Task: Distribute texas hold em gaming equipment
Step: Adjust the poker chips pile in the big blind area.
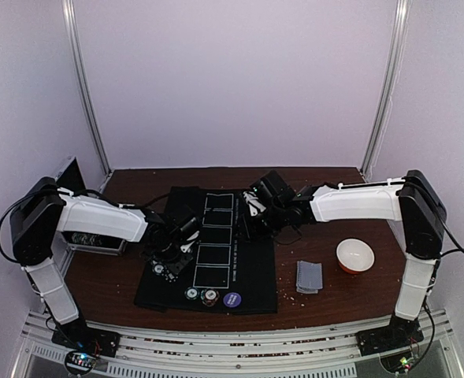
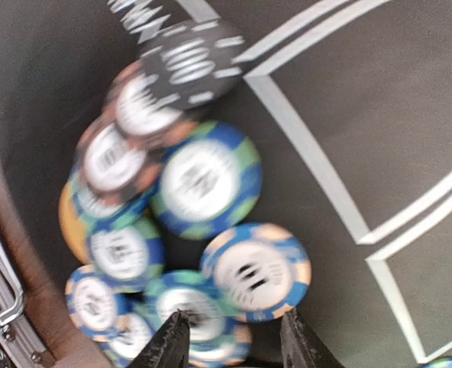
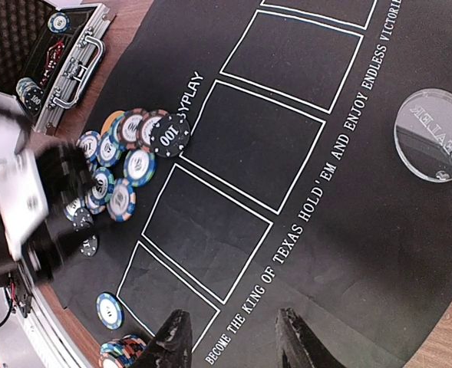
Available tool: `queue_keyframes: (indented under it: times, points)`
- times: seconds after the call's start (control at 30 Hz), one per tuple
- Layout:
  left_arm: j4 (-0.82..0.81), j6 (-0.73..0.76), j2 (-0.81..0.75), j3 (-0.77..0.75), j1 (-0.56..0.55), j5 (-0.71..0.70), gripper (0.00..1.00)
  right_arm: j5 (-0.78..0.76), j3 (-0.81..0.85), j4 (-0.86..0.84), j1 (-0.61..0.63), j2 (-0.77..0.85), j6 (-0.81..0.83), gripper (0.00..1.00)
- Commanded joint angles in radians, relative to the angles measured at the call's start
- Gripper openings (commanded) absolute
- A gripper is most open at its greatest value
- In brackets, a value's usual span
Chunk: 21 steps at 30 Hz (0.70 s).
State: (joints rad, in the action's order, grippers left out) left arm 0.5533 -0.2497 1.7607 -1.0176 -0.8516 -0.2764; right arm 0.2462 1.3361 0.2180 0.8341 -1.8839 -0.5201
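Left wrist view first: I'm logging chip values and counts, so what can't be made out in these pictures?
- Chip pile, left wrist view: motion blur smears the printed values; the lowest chips run off the bottom edge behind the left gripper.
- Same pile, top view: too small to count, partly under that gripper.
- Same pile, right wrist view: the blurred left arm covers part of it.
- Card stack, top view: too small to count.

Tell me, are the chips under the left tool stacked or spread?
Spread: the chips lie flat, loosely overlapping on the black mat.
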Motion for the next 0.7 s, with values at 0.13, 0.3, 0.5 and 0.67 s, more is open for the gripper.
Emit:
queue_keyframes:
  times: [0.13, 0.3, 0.5, 0.67]
  points:
    - [0.082, -0.014, -0.049, 0.045, 0.072, -0.040, 0.43, -0.018, -0.008, 0.032, -0.004, 0.037, 0.018, 0.40]
    - [0.058, 0.031, -0.104, 0.000, 0.072, 0.032, 0.47, -0.013, -0.008, 0.033, -0.004, 0.035, 0.018, 0.41]
    - [0.012, 0.083, -0.060, -0.152, 0.072, 0.099, 0.51, -0.015, -0.015, 0.034, -0.004, 0.044, 0.016, 0.41]
    - [0.005, 0.090, 0.095, -0.267, 0.072, 0.056, 0.57, -0.014, -0.028, 0.036, -0.003, 0.053, 0.018, 0.41]
